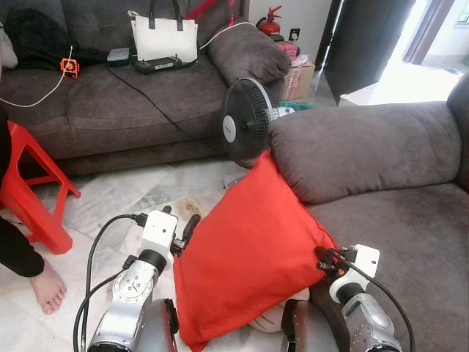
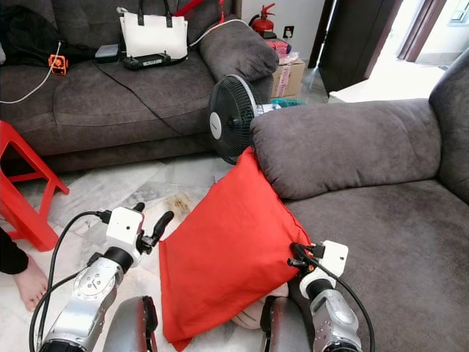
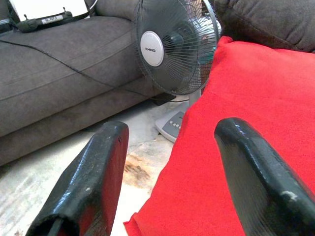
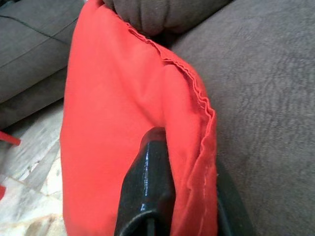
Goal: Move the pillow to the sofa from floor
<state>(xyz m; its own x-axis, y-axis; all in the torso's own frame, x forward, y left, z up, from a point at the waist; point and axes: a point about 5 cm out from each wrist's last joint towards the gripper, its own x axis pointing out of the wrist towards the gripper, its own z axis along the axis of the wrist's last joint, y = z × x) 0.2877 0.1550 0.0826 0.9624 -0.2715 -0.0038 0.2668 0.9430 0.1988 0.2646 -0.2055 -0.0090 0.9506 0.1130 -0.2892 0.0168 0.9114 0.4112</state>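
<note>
Your right gripper (image 4: 172, 196) pinches the red pillow's (image 1: 245, 253) edge, propped between tiled floor (image 1: 110, 198) and sofa (image 1: 396, 220) seat front, while your left gripper (image 3: 172, 182) hangs spread beside it, near the fan (image 1: 245, 121).

Head views look down over the red pillow (image 1: 245, 249); both wrist views face it closely.

fan (image 1: 245, 121): on the floor, right between the two couches
white handbag (image 1: 165, 37): up on the far couch seat
red stool (image 1: 33, 187): by that couch's front edge
</note>
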